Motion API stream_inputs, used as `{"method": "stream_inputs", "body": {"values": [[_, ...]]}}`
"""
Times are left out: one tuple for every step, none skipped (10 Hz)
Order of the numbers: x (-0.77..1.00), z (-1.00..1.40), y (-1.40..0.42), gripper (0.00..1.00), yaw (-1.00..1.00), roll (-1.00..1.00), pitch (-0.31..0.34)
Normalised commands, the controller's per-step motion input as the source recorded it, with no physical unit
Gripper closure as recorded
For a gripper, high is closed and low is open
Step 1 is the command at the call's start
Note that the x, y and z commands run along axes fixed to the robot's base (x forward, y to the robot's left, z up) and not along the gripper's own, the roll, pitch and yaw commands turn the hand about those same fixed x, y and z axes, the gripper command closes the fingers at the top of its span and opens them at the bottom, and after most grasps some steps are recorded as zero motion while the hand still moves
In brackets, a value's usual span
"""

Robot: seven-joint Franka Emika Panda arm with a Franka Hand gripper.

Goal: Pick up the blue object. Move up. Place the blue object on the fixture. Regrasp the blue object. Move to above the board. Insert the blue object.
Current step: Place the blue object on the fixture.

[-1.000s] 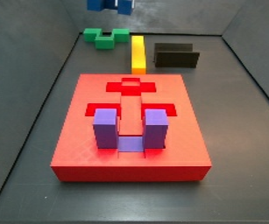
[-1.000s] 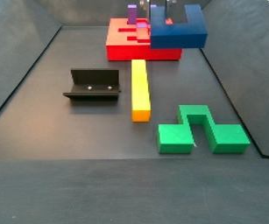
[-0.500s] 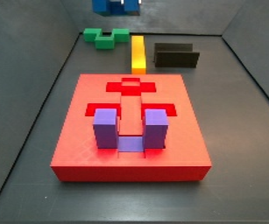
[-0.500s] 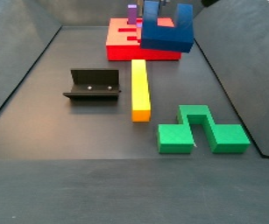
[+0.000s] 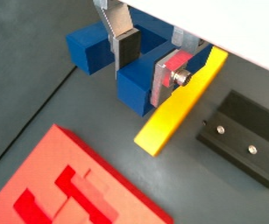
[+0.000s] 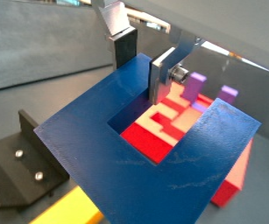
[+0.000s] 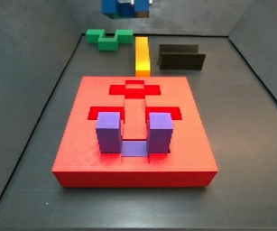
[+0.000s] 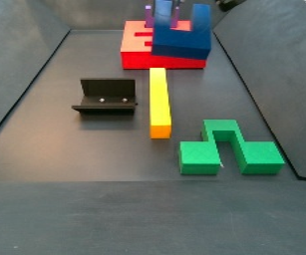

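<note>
We find the gripper (image 5: pixel 146 59) clenched on the blue block (image 5: pixel 113 54), holding it in the air, clear of the floor. We judge it is lifted for transfer to the fixture (image 8: pixel 106 98), which stands empty beside the yellow bar (image 8: pixel 159 102).

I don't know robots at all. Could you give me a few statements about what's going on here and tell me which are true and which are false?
1. The gripper holds the blue object in the air. True.
2. The purple block lies on the floor beside the board. False: it sits in a recess of the board.
3. The fixture is empty. True.
4. The yellow bar stands on end. False: it lies flat on the floor.
5. The green block rests on the board. False: it lies on the floor, apart from the board.
</note>
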Motion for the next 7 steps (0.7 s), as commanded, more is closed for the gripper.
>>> {"method": "stream_inputs", "body": {"values": [[0.89,0.0,0.01,1.0,-0.07,-0.63,-0.066],[0.81,0.0,0.0,1.0,-0.14,-0.53,-0.054],[0.81,0.0,0.0,1.0,-0.2,-0.51,-0.009],[0.91,0.0,0.0,1.0,-0.25,-0.45,0.0],[0.9,0.0,0.0,1.0,-0.23,-0.36,0.0],[0.96,0.0,0.0,1.0,-0.22,-0.31,0.031],[0.96,0.0,0.0,1.0,-0.2,-0.28,0.06]]}}
